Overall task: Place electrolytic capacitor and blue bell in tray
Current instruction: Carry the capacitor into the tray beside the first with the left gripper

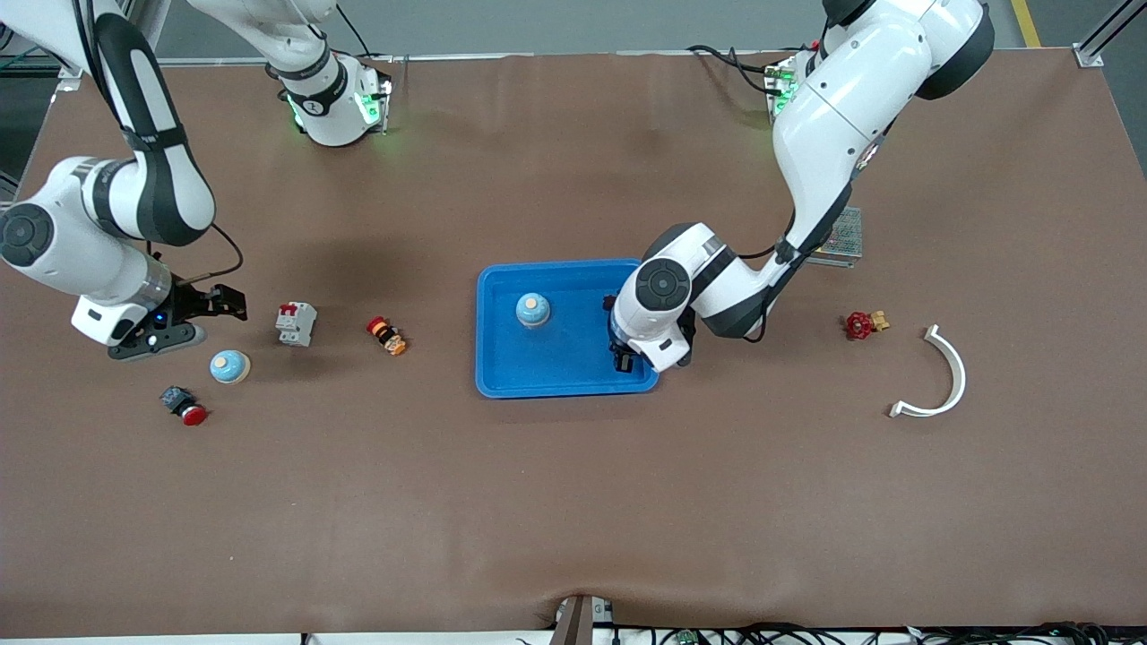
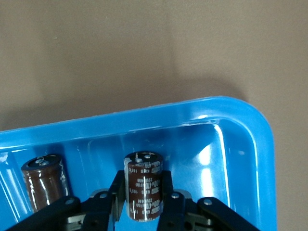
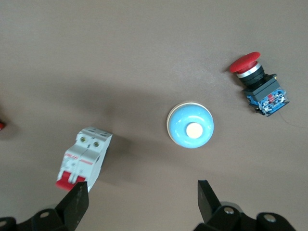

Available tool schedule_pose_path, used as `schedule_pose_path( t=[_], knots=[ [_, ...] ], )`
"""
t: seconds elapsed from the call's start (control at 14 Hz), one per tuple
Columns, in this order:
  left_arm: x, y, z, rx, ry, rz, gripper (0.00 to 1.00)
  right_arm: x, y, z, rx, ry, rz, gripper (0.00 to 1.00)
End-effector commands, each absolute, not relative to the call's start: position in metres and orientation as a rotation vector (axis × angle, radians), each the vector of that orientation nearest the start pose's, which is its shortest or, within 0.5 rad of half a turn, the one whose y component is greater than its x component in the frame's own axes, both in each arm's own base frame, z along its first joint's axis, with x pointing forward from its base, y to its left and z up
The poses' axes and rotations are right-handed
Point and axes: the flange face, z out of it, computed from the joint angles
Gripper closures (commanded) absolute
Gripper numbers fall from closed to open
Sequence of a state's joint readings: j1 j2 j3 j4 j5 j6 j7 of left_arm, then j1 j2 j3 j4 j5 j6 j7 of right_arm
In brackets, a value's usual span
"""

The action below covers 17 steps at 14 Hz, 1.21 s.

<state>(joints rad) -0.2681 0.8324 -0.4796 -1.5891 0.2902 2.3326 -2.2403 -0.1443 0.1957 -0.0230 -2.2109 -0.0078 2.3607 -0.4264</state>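
Now you see left gripper point(image 2: 144, 202) clamped on capacitor point(image 2: 143, 185) inside tray point(image 2: 240, 130); right gripper point(image 3: 139, 202) spread wide above table point(image 3: 144, 48), blue bell point(image 3: 190, 125) just ahead.

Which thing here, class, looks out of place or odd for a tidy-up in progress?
One blue bell sits on the bare table under the open right gripper, while another bell is already in the tray. The left gripper holds an electrolytic capacitor on its side inside the tray. Nothing looks spilled or damaged.
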Motion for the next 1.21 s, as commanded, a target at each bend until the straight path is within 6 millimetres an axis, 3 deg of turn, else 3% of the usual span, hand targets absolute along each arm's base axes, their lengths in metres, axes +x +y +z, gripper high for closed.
schedule_pose_path(
  t=[0.0, 0.14, 0.21, 0.36, 0.64, 0.86, 1.14],
  knots=[
    [0.548, -0.437, 0.185, -2.376, -2.098, 0.212, 0.77, 0.536, -0.100, 0.275, -3.119, -0.418, 0.046, 0.00],
    [0.548, -0.439, 0.191, -2.389, -2.097, 0.201, 0.02, 0.538, -0.104, 0.266, -3.125, -0.410, 0.023, 0.00],
    [0.550, -0.440, 0.196, -2.398, -2.097, 0.192, 0.00, 0.541, -0.105, 0.265, -3.129, -0.406, 0.002, 0.00],
    [0.574, -0.432, 0.232, -2.422, -2.117, 0.109, 0.00, 0.546, -0.116, 0.260, -3.134, -0.382, -0.002, 0.00],
    [0.602, -0.411, 0.306, -2.481, -2.063, -0.079, 0.00, 0.557, -0.128, 0.246, -3.132, -0.384, 0.008, 0.00],
    [0.606, -0.389, 0.368, -2.598, -1.894, -0.180, 0.00, 0.561, -0.126, 0.231, -3.138, -0.393, -0.027, 0.00],
    [0.613, -0.334, 0.436, -2.730, -1.533, -0.255, 0.00, 0.572, -0.130, 0.221, -3.138, -0.389, -0.027, 0.00]
  ],
)
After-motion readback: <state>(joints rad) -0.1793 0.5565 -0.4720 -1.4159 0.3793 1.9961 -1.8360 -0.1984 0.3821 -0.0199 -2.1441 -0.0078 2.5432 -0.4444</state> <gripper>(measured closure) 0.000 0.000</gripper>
